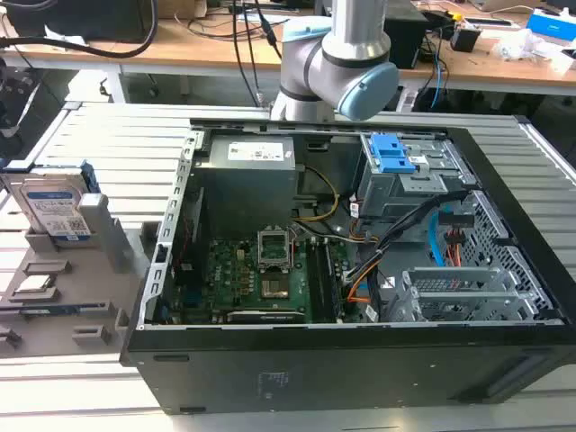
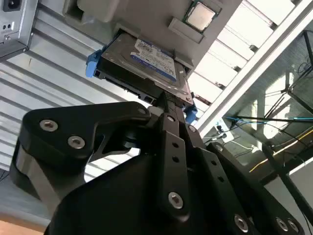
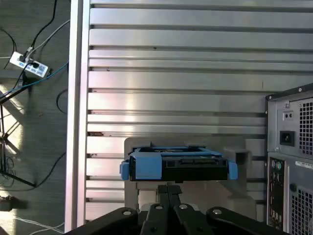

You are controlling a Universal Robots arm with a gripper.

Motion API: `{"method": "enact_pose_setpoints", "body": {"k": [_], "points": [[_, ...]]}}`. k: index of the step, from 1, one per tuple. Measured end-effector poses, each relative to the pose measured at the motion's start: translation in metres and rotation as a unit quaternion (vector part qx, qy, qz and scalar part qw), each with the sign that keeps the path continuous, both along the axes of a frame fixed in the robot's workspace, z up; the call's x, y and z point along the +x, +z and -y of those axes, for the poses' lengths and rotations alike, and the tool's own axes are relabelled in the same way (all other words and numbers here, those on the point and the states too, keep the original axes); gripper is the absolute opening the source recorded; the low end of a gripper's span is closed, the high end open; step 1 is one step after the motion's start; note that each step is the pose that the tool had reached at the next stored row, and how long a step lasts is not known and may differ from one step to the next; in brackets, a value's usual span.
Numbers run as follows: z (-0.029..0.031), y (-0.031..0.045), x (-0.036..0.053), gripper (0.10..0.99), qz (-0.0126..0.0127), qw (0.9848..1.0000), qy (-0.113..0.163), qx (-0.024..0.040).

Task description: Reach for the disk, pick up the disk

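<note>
The disk [image 1: 56,211], silver with a white-and-blue label and a blue frame, stands on edge in a grey holder [image 1: 103,236] at the exterior view's left, beside the open computer case. Both wrist views show it ahead of my gripper: label side in the second wrist view [image 2: 146,61], its top edge with blue frame ends in the first wrist view [image 3: 178,165]. My gripper [image 3: 168,190] [image 2: 168,105] points at the disk and stays apart from it. Its black fingers are closed together with nothing between them. The arm's grey and blue joints [image 1: 346,54] show behind the case.
The open computer case [image 1: 360,335] fills the middle of the slatted metal table [image 1: 108,135], and its rear panel [image 3: 293,161] stands close beside the holder. A processor chip [image 2: 200,17] lies in the holder. The table edge [image 3: 76,122] drops to a floor with cables and a power strip [image 3: 29,66].
</note>
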State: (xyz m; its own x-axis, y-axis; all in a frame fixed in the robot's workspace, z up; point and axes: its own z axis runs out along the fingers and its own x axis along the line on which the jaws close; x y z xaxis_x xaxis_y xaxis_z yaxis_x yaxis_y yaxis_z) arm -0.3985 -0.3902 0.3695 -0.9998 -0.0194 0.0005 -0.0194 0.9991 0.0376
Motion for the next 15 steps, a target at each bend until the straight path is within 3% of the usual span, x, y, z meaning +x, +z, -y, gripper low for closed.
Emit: {"method": "enact_pose_setpoints", "body": {"k": [3,9,14,15], "points": [[0.0,0.0,0.0,0.106,0.0,0.9983,0.058,0.0],[0.0,0.0,0.0,0.106,0.0,0.9946,0.104,0.0],[0.0,0.0,0.0,0.106,0.0,0.9899,0.142,0.0],[0.0,0.0,0.0,0.106,0.0,0.9883,0.152,0.0]]}}
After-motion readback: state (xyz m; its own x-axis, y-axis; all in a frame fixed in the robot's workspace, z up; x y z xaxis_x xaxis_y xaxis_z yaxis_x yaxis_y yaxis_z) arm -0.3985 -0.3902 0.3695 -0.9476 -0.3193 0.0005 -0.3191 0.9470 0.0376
